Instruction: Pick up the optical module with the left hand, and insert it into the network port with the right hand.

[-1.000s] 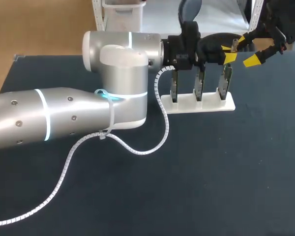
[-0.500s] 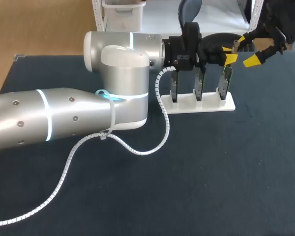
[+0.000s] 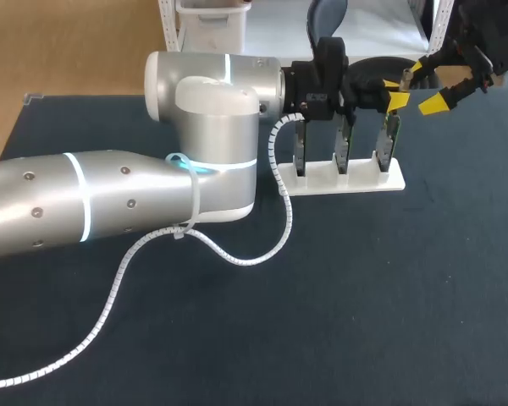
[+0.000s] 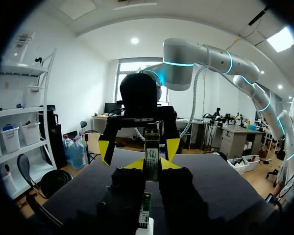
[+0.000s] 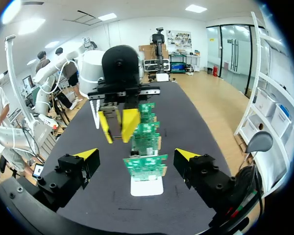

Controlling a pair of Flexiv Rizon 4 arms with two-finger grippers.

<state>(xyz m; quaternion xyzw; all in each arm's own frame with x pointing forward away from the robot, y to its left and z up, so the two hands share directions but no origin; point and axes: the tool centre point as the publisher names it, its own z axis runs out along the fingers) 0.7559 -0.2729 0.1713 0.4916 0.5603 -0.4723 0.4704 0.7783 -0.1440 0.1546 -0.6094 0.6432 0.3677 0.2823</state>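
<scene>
My left gripper (image 3: 395, 95) hangs above the right end of the white rack (image 3: 356, 180) and is shut on the optical module (image 4: 152, 156), a slim metal bar with a label, which sticks out past its yellow tips. My right gripper (image 3: 425, 85) faces it from the far right, wide open, with nothing between its fingers. In the right wrist view the left gripper (image 5: 117, 125) is just ahead of my right gripper (image 5: 137, 155). Three green circuit boards (image 5: 147, 142) stand upright in the rack below it. I cannot make out the network port.
A white spiral cable (image 3: 237, 258) loops from the left arm across the dark table (image 3: 364, 296). The rack stands near the table's far edge. The thick left arm (image 3: 110, 203) lies over the left half of the table.
The left wrist has stayed in place with the module in its grip. The right gripper has stayed in place, open.
</scene>
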